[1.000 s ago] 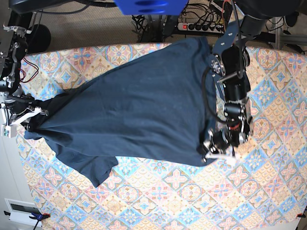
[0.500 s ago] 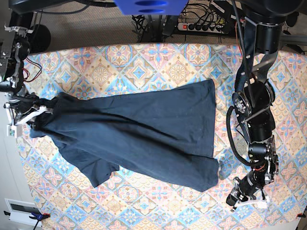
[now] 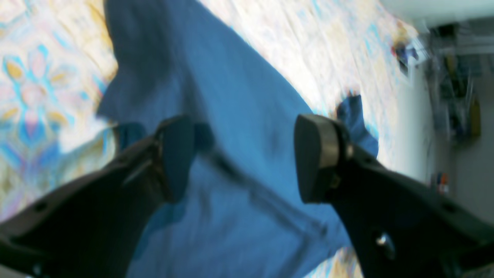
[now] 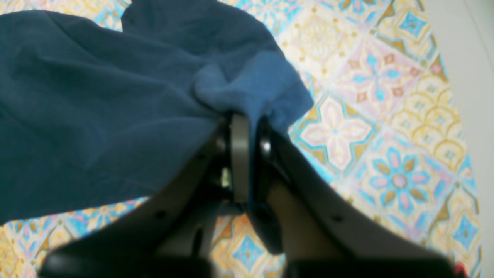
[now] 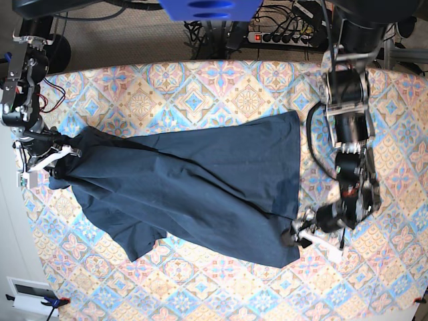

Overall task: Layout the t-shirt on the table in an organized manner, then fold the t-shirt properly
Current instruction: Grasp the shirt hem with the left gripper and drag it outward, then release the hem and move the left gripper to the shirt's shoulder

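Note:
The dark navy t-shirt (image 5: 194,187) lies spread in a slant across the patterned table (image 5: 221,87), wrinkled, with one sleeve pointing at the front edge. My left gripper (image 5: 301,237) hovers at the shirt's near right corner. In the left wrist view this left gripper (image 3: 245,158) is open, its pads wide apart over the t-shirt (image 3: 239,96) and gripping nothing. At the table's left edge my right gripper (image 5: 47,162) pinches the shirt's other end. The right wrist view shows the right gripper (image 4: 247,135) shut on a bunched fold of the t-shirt (image 4: 96,96).
A power strip (image 5: 281,37) and cables lie on the floor behind the table. A white box (image 5: 27,294) sits off the near left corner. The table's left edge runs close beside my right gripper. Bare cloth (image 4: 386,135) shows right of the shirt.
The left gripper drew the lifted shirt toward the near side, laid it flat and let go; its jaws now stand open by the hem corner. The right gripper keeps its hold.

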`<state>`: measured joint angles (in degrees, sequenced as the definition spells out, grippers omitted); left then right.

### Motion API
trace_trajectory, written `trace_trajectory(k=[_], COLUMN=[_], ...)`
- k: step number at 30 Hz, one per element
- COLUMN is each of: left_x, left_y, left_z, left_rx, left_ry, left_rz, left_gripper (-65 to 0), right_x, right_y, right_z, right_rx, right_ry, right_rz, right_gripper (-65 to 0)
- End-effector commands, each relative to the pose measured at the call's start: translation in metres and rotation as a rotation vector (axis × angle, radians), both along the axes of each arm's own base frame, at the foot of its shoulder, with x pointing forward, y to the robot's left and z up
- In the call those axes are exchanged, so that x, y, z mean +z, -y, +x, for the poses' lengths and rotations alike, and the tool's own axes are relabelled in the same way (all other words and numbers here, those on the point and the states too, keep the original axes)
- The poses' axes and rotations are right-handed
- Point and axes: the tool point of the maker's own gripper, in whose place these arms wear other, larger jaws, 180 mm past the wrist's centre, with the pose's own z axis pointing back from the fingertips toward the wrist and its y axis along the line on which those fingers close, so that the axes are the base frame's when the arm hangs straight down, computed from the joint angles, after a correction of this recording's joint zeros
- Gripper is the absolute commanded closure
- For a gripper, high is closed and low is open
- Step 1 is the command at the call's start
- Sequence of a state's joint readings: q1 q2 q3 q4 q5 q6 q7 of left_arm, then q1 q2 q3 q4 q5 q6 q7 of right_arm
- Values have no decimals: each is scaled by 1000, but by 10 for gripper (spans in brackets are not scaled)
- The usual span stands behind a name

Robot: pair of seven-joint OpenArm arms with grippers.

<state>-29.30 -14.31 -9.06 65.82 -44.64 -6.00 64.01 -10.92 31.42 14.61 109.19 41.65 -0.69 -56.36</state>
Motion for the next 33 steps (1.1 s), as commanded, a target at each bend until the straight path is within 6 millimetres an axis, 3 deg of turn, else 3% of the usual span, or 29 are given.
trace_trajectory(k=[1,3,6,12,17,23,27,33], left_x=[22,5,-14,-27,-38,-59,-61,-58], left_y=[2,7,-14,-20,-13,5,14,23], left_z=[-1,-28,-68,-137,-181,-213,-216,-218], left_rx=[-28,-63,-29,-12,0,16,19,19], left_ry=[67,23,-29,-53,-88,-160,-168,-160], left_rz=[2,11,3,-37,-89,-176,-205,-267], left_gripper=[-382,-360,-310,-270,-270,-270,-271,-272], right_x=[17,20,21,20,-3,-7,9,14], right_y=[6,7,7,7,4,12,11,11], right_z=[8,11,12,12,9,11,26,30], right_rx=[2,0,-1,0,5,-17,-16,-15], right_ry=[55,64,66,62,-3,-10,38,53], right_rz=[-28,-27,-27,-26,-9,-1,1,1], right_gripper=[-7,-7,-7,-7,-7,-8,-8,-8])
